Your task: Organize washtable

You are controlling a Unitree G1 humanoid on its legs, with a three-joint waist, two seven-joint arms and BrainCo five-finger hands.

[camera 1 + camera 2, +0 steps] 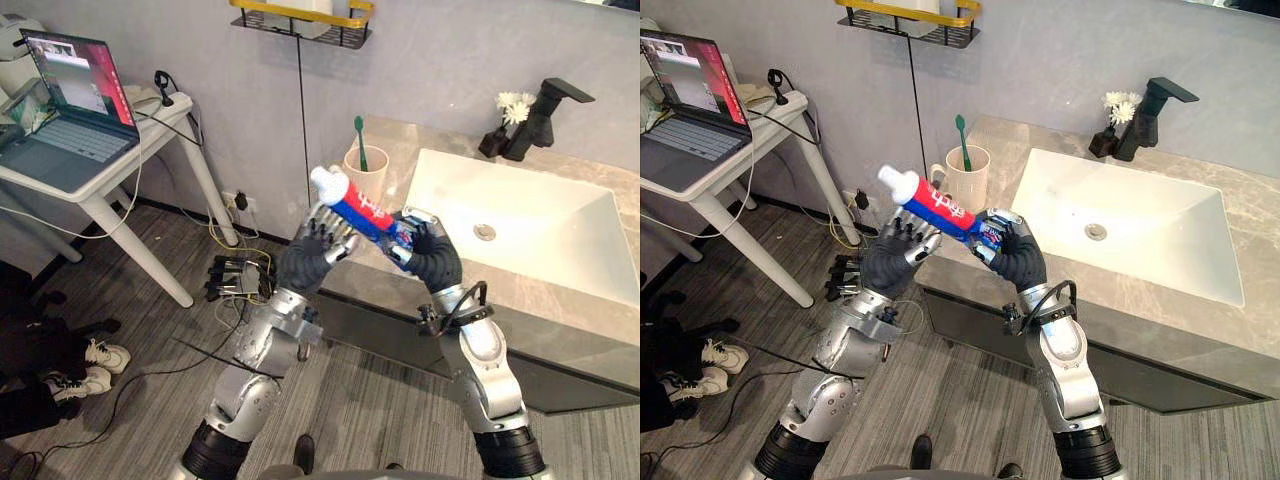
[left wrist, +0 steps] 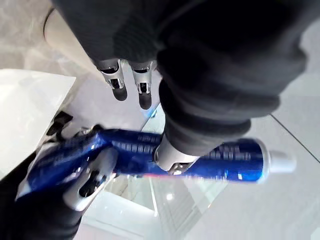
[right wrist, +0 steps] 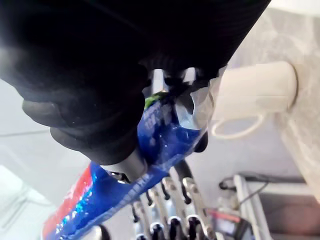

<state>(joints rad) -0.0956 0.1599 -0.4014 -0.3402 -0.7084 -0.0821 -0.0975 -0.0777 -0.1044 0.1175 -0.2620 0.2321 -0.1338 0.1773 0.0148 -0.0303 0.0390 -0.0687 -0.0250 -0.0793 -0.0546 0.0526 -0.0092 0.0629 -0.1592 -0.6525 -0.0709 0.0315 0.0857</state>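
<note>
I had the toothpaste raised off the counter's front edge, near the cup. My right hand was curled tight on its flat tail to carry it. My left hand, fingers nearly straight, was still moving in towards the middle, probably readying a handover.

The tube is blue and red with a white cap. It is up in the air and tilted, with the cap end high. The right hand is curled round its flat tail end. The left hand is open by the middle of the tube, fingers straight, not yet holding it. The cap sticks out past the left hand. The cream cup stands upright just behind both hands. A green brush stands in it, head up.
</note>
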